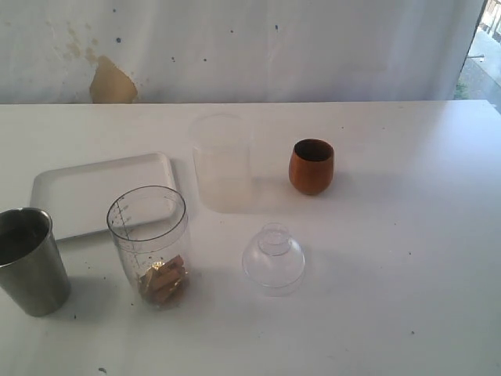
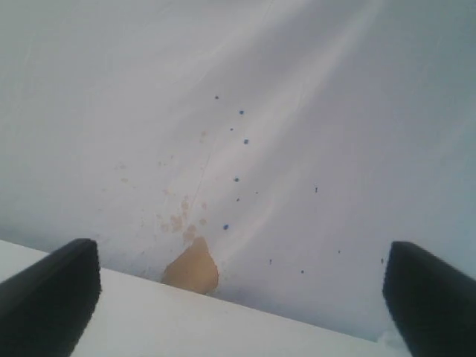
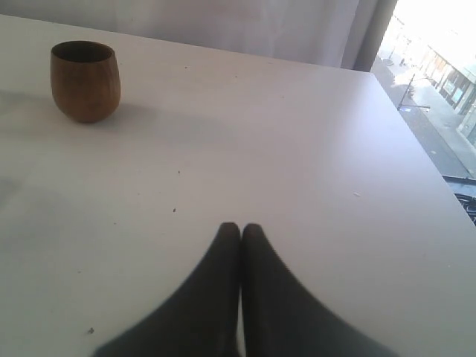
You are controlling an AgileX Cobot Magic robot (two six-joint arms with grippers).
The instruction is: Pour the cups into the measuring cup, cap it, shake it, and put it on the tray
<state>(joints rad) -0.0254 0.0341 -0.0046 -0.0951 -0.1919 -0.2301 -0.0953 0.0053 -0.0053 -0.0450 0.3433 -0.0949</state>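
Shiny steel tumbler (image 1: 30,262), clear plastic measuring cup (image 1: 149,243), matt wooden cup (image 1: 311,166).

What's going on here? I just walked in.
Nothing is held: the left gripper is open facing the wall, the right gripper shut above the table. The measuring cup stands off the tray, uncapped, brown bits inside, its clear lid on the table beside it. The steel tumbler and wooden cup stand upright.

Upright frosted translucent cup (image 1: 222,164) on white table (image 1: 391,274); pale backdrop (image 1: 313,47) behind, tan stain (image 1: 112,82) left.
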